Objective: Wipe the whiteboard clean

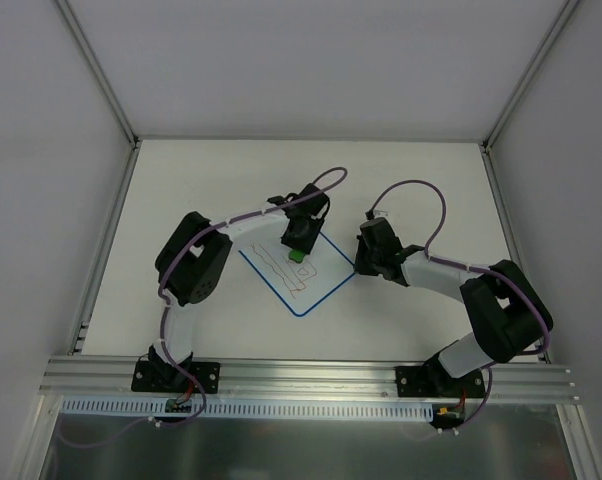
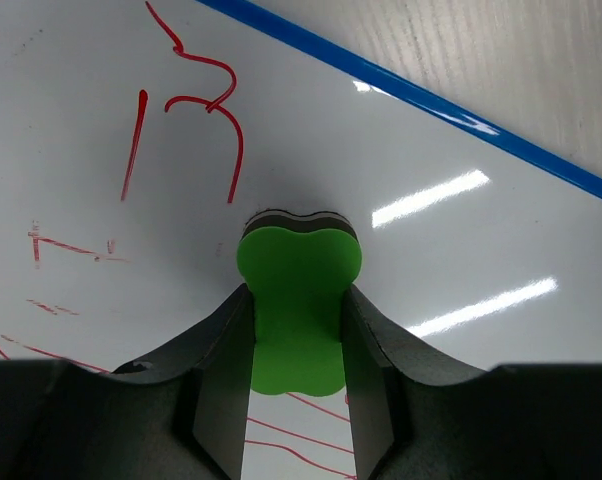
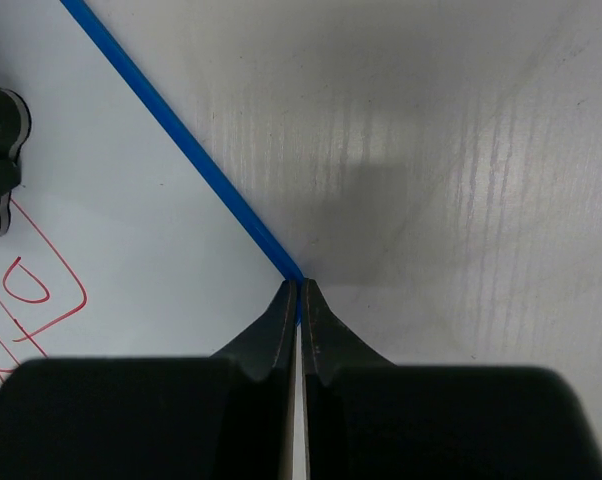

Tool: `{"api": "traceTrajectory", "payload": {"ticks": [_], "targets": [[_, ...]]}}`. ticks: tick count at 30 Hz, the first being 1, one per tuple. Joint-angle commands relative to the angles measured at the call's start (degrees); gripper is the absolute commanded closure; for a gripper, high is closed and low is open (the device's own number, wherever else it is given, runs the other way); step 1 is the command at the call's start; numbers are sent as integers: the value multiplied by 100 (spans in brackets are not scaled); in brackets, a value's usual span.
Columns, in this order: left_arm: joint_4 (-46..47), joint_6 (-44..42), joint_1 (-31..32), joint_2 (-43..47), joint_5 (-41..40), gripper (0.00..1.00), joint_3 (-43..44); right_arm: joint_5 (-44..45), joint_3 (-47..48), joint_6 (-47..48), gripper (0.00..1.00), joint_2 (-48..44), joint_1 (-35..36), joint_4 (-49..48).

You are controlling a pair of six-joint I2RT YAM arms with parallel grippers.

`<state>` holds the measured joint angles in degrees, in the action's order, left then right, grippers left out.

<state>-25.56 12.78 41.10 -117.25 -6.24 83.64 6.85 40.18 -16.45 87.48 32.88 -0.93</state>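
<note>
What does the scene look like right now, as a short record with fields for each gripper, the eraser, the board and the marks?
left gripper: shut on the green eraser
green eraser: over the whiteboard, contact unclear
right gripper: shut, tips at the whiteboard's blue border
whiteboard: flat on the table, turned at an angle between the arms
red marks: on the board, on several sides of the eraser
task state: board not yet wiped clean

On bench (image 1: 421,190), centre: whiteboard (image 1: 299,278). On its far part: eraser (image 1: 296,256), within left gripper (image 1: 299,242). At its right edge: right gripper (image 1: 356,266).
</note>
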Motion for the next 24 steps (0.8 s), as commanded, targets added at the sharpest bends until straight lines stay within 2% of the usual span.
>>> {"api": "traceTrajectory", "payload": {"ticks": [1, 5, 9, 12, 15, 20, 24], "targets": [[-554, 567, -172, -483, -184, 100, -295, 79, -186, 10, 100, 278, 60, 418], [-661, 849, -997, -246, -281, 100, -479, 62, -186, 19, 100, 243, 60, 409], [-748, 779, -1858, -123, -255, 100, -436, 71, -186, 19, 100, 260, 52, 409], [-862, 718, -2027, -271, -219, 100, -217, 71, -186, 19, 100, 252, 60, 409], [-933, 726, -1957, -412, -10, 100, -128, 79, -195, 28, 100, 225, 60, 409], [-995, 709, -1212, -658, -87, 100, 21, 115, -204, 28, 100, 199, 60, 436], [-1275, 568, -771, -948, -106, 100, 495, 88, -204, 19, 100, 199, 52, 436]]}}
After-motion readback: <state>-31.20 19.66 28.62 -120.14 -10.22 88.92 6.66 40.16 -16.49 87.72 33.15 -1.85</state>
